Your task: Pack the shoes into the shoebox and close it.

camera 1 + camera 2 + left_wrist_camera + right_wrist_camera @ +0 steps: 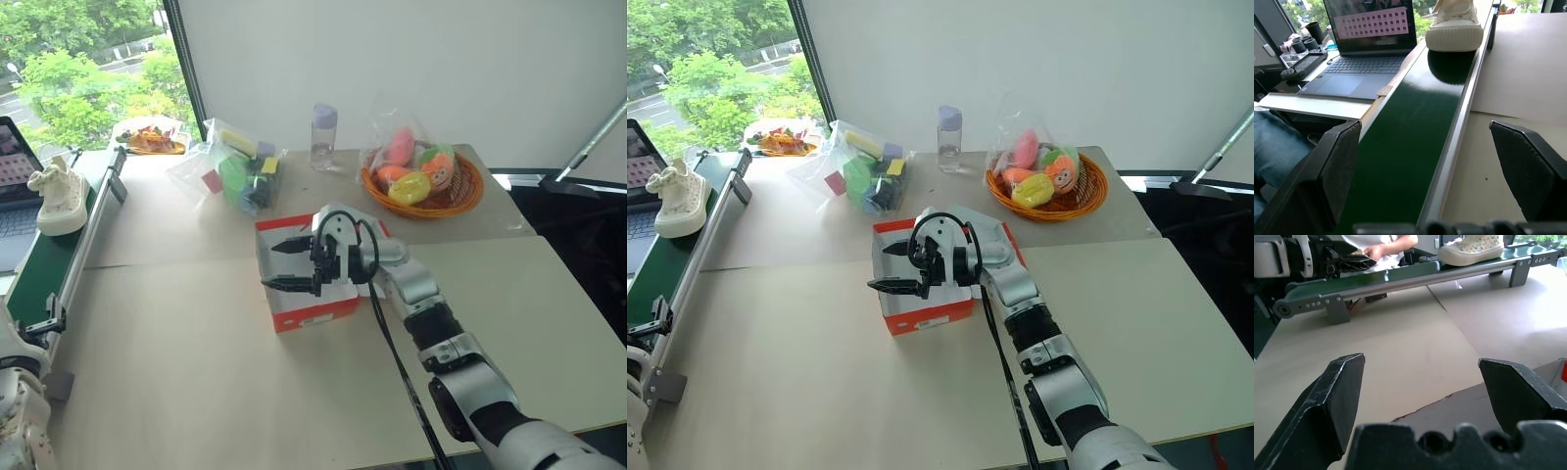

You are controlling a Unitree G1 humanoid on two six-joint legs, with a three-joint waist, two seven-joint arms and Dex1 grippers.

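shoe (61, 201): canvas, matt | shoebox (309, 311): cardboard | belt (1405, 142): glossy

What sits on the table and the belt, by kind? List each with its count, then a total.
sneaker: 1
shoebox: 1
orange basket: 1
clear bottle: 1
bag of blocks: 1
plate of colourful items: 1
Total: 6

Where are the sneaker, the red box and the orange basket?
sneaker (61, 201), left eye view, on its side wall.
red shoebox (312, 311), left eye view, on its front wall.
orange basket (468, 192), left eye view, on its right rim.
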